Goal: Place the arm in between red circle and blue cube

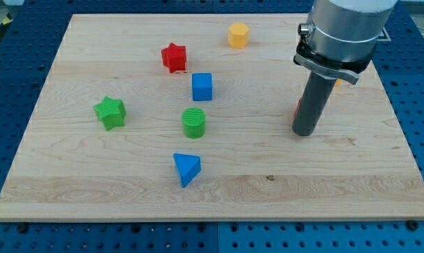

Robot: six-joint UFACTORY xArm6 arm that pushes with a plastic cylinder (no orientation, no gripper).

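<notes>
The blue cube (202, 86) sits left of the board's middle. The red circle (297, 108) is almost wholly hidden behind my rod; only a thin red sliver shows at the rod's left edge. My tip (304, 132) rests on the board at the view's right, directly in front of the red circle and far to the right of the blue cube.
A red star (174, 57) lies up-left of the blue cube. A yellow hexagon (238, 34) sits near the top. A green cylinder (194, 122) is below the cube, a green star (111, 112) at the left, a blue triangle (186, 169) lower down.
</notes>
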